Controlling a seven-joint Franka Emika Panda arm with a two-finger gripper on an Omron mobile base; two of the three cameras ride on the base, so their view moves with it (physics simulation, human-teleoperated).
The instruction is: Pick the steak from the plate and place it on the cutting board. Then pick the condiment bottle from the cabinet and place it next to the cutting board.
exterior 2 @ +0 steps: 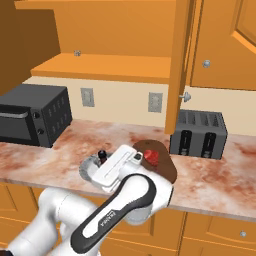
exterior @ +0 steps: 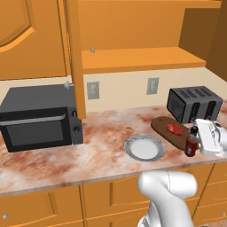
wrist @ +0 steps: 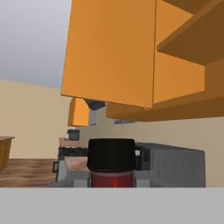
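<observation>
Fingers (exterior: 193, 141) clamp the slim dark condiment bottle (exterior: 191, 147) beside the oval wooden cutting board (exterior: 165, 128).

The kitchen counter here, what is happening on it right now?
The robot's end effector is shut on the condiment bottle and holds it low, right beside the near edge of the cutting board. The steak already lies on the board, and the plate is bare. The cabinet stands open above the counter. What remains is to set the bottle down.
</observation>
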